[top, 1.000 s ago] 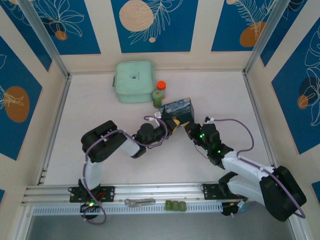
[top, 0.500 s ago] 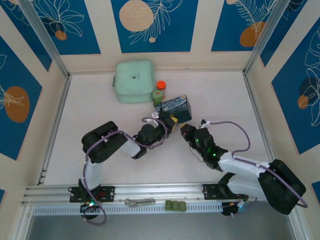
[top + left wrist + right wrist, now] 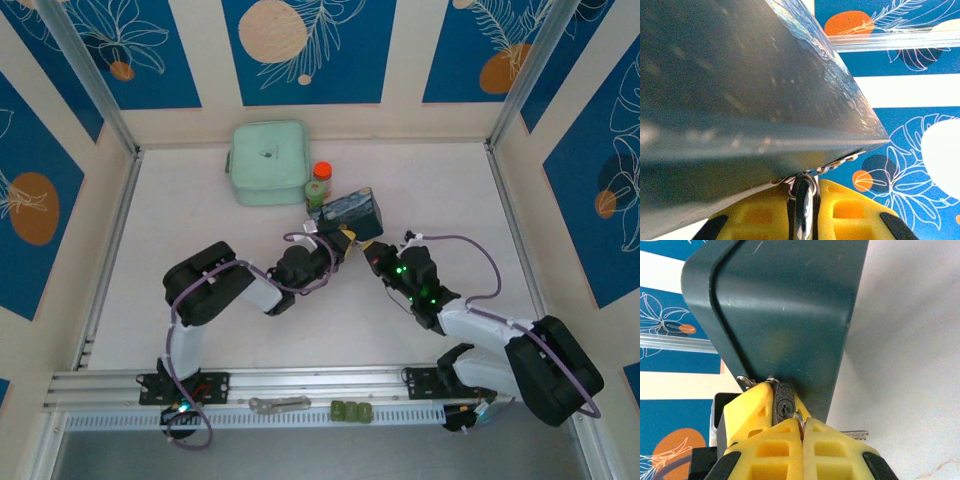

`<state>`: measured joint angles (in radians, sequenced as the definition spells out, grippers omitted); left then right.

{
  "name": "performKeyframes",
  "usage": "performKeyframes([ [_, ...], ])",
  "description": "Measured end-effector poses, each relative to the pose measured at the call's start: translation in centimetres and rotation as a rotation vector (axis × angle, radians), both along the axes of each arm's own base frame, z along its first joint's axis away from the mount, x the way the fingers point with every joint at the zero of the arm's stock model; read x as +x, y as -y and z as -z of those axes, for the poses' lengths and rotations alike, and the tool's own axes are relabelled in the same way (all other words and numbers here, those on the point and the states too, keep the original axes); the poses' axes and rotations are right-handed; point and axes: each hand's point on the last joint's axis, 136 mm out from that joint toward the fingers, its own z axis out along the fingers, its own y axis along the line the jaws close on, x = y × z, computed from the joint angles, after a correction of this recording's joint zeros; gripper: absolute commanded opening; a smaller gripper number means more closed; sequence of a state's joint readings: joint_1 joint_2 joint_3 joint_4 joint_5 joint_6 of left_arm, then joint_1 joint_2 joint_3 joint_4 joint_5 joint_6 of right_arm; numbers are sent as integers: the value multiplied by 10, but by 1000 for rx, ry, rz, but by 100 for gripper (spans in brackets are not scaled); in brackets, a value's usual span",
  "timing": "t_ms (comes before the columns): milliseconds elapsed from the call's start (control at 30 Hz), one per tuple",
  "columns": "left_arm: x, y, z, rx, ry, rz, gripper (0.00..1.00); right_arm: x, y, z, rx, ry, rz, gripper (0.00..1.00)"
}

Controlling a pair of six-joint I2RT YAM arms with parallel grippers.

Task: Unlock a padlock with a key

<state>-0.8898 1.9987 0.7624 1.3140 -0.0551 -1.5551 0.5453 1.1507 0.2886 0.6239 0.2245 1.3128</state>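
Note:
The dark padlock (image 3: 784, 407) hangs at the lower edge of the blue painted box (image 3: 352, 213), its keyhole facing my right wrist camera. My left gripper (image 3: 802, 189) is shut on the padlock (image 3: 802, 210), which sits edge-on between the yellow fingers (image 3: 855, 210), its thin shackle (image 3: 840, 162) hooked to the box. My right gripper (image 3: 802, 422) is shut on the key (image 3: 799, 420), whose metal edge sits just below the keyhole. A silvery toothed blade (image 3: 855, 433) sticks out behind the right finger. From above, the left gripper (image 3: 343, 243) and right gripper (image 3: 377, 260) meet below the box.
A mint-green case (image 3: 268, 163) lies at the back, with an orange-capped bottle (image 3: 319, 185) beside the box. On the front rail lie a grey metal tool (image 3: 280, 404) and a small green object (image 3: 350, 410). Patterned walls enclose the table.
The right gripper swung left toward the padlock, then eased slightly back right. The blue box shifted a little up and left with the left gripper.

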Motion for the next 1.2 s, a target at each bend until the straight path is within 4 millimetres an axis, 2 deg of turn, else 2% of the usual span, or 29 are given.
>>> performKeyframes([
  [167, 9, -3, 4, 19, -15, -17, 0, 9, -4, 3, -4, 7, -16, 0],
  [433, 8, -2, 2, 14, -13, 0, 0, 13, 0, -2, -39, 27, -134, 0],
  [767, 25, -13, -2, 25, 2, -29, 0, 32, -14, -4, -68, 32, -272, 0],
  [1200, 17, -10, -2, 35, 0, 41, 0, 29, -8, -4, -110, 36, -432, 0],
])
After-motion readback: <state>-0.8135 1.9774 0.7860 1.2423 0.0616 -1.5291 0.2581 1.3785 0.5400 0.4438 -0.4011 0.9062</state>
